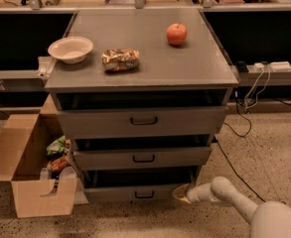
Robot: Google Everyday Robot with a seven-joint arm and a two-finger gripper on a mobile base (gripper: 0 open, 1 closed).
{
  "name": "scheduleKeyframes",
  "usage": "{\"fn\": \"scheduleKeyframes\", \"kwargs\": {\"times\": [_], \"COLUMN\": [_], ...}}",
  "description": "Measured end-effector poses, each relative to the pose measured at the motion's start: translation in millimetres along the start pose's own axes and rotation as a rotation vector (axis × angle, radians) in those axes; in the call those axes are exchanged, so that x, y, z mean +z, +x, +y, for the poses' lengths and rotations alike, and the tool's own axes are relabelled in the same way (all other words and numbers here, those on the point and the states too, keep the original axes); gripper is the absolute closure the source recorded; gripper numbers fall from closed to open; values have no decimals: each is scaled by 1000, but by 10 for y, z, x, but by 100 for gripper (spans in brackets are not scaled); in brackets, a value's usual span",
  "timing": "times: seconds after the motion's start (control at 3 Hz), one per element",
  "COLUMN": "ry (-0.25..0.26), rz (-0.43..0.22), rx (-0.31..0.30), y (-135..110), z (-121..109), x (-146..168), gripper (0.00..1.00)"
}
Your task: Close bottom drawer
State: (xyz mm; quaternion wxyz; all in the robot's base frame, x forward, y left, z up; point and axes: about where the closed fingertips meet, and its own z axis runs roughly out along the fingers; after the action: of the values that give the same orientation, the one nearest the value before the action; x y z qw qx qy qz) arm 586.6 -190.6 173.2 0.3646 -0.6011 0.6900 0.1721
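Observation:
The grey cabinet has three drawers, all slightly pulled out. The bottom drawer has the slimmest front and a small black bar handle; it sticks out a little, with a dark gap above it. My gripper is low near the floor, at the right end of the bottom drawer's front, touching or nearly touching it. My white arm reaches in from the lower right.
An apple, a snack bag and a white bowl sit on the cabinet top. An open cardboard box with packets stands left of the cabinet. Cables hang at the right. Speckled floor lies in front.

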Motion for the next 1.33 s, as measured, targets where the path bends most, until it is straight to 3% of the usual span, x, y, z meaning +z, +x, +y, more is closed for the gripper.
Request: {"fn": "scheduleKeyframes", "kwargs": {"times": [0.67,1.33], "ry": [18,9], "rz": [3,18], "rx": [1,88], "y": [39,80], "z": [-66,157], "x": [-27,2], "gripper": [100,100]}}
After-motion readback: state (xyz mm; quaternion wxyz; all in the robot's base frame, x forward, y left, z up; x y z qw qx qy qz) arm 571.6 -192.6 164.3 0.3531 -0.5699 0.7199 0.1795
